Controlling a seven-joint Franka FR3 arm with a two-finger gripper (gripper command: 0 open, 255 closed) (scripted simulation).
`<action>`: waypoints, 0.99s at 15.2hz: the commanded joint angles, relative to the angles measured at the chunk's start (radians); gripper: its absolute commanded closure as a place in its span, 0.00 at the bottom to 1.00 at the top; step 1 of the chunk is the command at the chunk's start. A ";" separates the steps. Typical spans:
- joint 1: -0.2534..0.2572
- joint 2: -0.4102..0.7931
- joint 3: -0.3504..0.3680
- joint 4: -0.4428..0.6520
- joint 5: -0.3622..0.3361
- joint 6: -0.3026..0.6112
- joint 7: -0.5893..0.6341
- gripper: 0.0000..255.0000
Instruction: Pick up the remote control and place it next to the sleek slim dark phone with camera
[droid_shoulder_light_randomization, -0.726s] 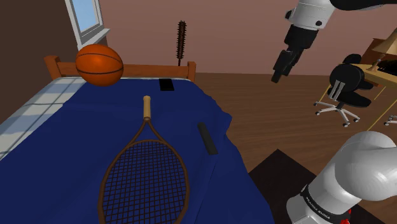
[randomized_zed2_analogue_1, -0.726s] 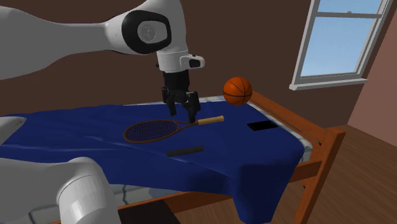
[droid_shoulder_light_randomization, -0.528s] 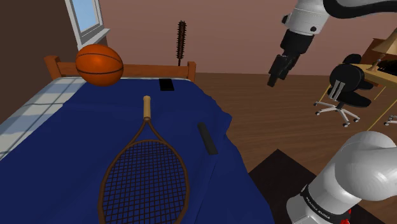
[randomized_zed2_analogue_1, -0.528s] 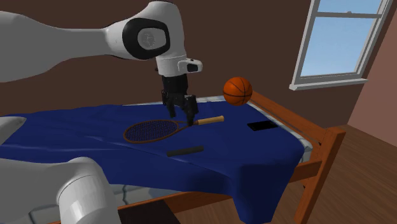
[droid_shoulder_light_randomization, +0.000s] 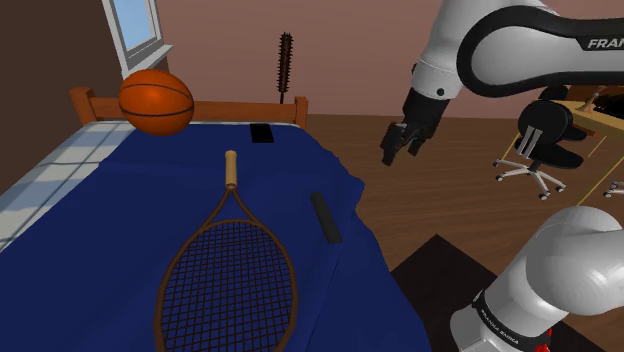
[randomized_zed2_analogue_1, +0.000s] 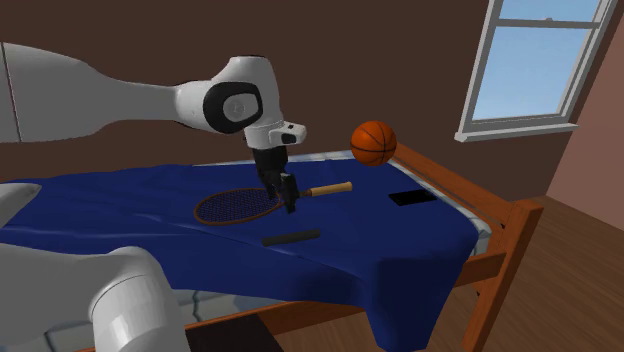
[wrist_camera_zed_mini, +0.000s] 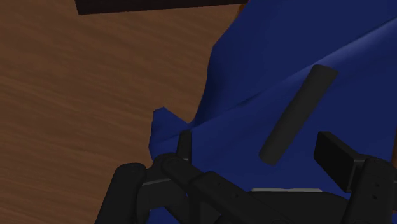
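Observation:
The remote (droid_shoulder_light_randomization: 325, 216) is a slim dark bar lying on the blue bedspread (droid_shoulder_light_randomization: 120, 230) near its edge, beside the racket. It also shows as the remote (randomized_zed2_analogue_1: 291, 238) and the remote (wrist_camera_zed_mini: 297, 113). The dark phone (droid_shoulder_light_randomization: 262, 133) lies flat near the footboard, also seen as the phone (randomized_zed2_analogue_1: 411, 197). My gripper (droid_shoulder_light_randomization: 393, 148) hangs open in the air above the floor beside the bed, higher than the remote and toward the shoulder view's right. In the wrist view the gripper (wrist_camera_zed_mini: 261, 156) has its fingers apart, with the remote ahead and untouched.
A tennis racket (droid_shoulder_light_randomization: 226, 265) lies along the bed's middle. A basketball (droid_shoulder_light_randomization: 156, 102) sits by the wooden bed frame (droid_shoulder_light_randomization: 285, 108). A spiked club (droid_shoulder_light_randomization: 287, 65) leans behind it. An office chair (droid_shoulder_light_randomization: 540, 140) and a desk stand at the right over wooden floor (droid_shoulder_light_randomization: 430, 190).
The arm has swung down and toward the shoulder view's left, bringing the gripper lower and nearer the bed's edge and the remote. Nothing on the bed moved.

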 joint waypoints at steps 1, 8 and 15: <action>-0.005 0.039 0.046 -0.040 0.019 0.091 0.071 0.00; -0.049 0.234 0.221 -0.077 0.042 0.357 0.329 0.00; -0.194 0.524 0.435 -0.012 -0.101 0.595 0.673 0.00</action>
